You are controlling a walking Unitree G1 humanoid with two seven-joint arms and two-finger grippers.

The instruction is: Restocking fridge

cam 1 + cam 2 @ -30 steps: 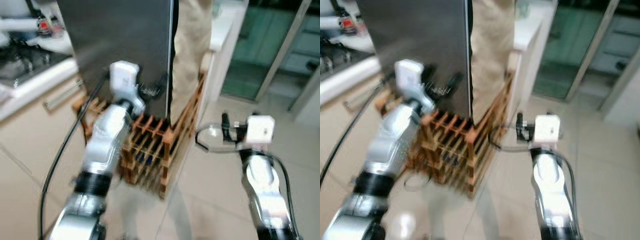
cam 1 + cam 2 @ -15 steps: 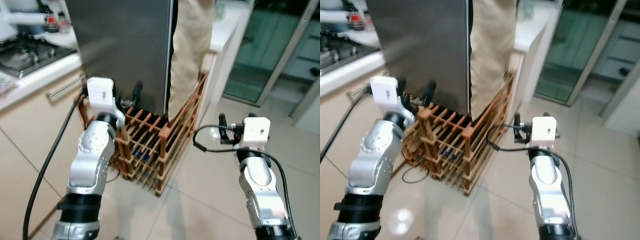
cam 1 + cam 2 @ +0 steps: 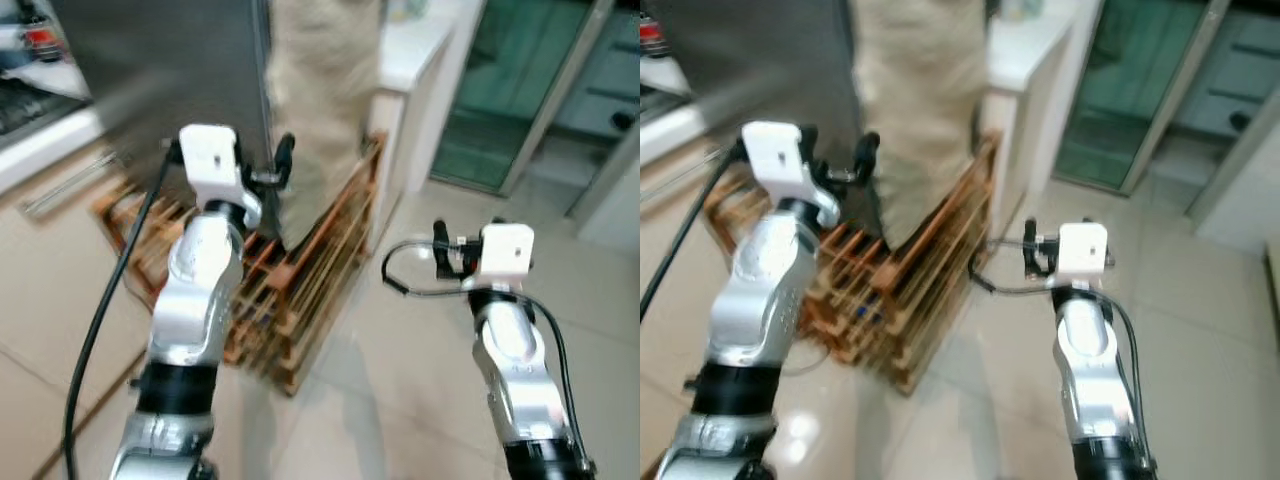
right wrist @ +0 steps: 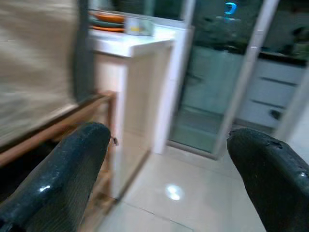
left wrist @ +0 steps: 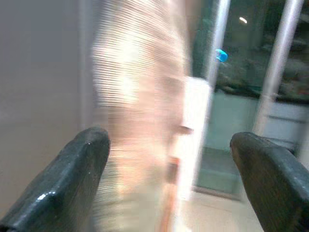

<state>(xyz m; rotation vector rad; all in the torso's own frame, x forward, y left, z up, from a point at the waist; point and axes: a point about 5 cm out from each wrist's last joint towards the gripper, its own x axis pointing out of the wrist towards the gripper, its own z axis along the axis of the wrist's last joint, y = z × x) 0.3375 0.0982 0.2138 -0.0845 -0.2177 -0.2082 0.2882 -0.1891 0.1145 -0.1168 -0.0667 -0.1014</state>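
Both grippers empty, fingers spread wide: left gripper [image 3: 270,165] raised toward dark grey steel fridge door [image 3: 170,80], above slatted wooden rack [image 3: 300,290]; right gripper [image 3: 440,250] over tiled floor [image 3: 400,400]. Likely approaching to open; no stock visible.

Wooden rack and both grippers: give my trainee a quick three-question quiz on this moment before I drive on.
1. True or false: the left gripper is shut on a bottle.
2. Which stands on the floor directly beside the grey fridge?
A. a wooden rack
B. a blue bucket
C. a folding chair
3. Fill in: in its wrist view, the right gripper looks with open fingers toward a white ____ with plates stacked on top.

Key
1. False: its fingers are spread with nothing between them.
2. A
3. counter
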